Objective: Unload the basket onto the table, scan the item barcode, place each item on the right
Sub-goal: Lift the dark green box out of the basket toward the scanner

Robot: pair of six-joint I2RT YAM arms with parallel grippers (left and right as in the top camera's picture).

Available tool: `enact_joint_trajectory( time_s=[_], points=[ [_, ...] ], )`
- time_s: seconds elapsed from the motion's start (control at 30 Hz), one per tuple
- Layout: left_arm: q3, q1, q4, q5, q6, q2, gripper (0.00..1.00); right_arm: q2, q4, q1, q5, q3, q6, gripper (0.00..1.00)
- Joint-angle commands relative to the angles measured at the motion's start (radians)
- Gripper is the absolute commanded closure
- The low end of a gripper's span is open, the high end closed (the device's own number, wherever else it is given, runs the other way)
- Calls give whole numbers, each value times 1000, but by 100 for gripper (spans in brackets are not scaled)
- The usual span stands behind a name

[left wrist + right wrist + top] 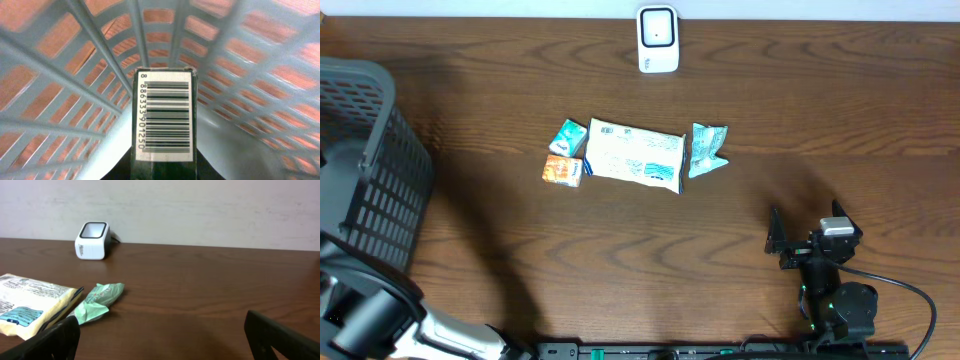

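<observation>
Item: dark box (165, 120), barcode label facing the left wrist camera, long axis running straight out from the jaws.
Location: inside the grey basket (370, 160), well to the left of the scanner (658, 40) and on its robot-ward side.
Left gripper: fingertips in sight on either side of the box; jaws appeared pinched on the box's near end.
Right gripper (165, 340): jaws spread wide, empty, closer to the scanner.
Judgement: carry fell to the left arm, rightward and away, label turned to the scanner window.
</observation>
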Motion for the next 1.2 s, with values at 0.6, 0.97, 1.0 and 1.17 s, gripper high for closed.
enact_joint_trajectory(
  time_s=[0.6,0.97,1.0,1.17],
  points=[
    [-1,-13,135,396,-508,-446,77,-5,-2,0,1,-3,10,1],
    [-1,-325,73,537,-581,-462,77,-5,-2,0,1,-3,10,1],
    [-1,-363,60,537,-580,-456,77,-5,-2,0,1,-3,10,1],
    [-1,-558,7,488,-507,-413,77,-4,-2,0,1,-3,10,1]
  ],
)
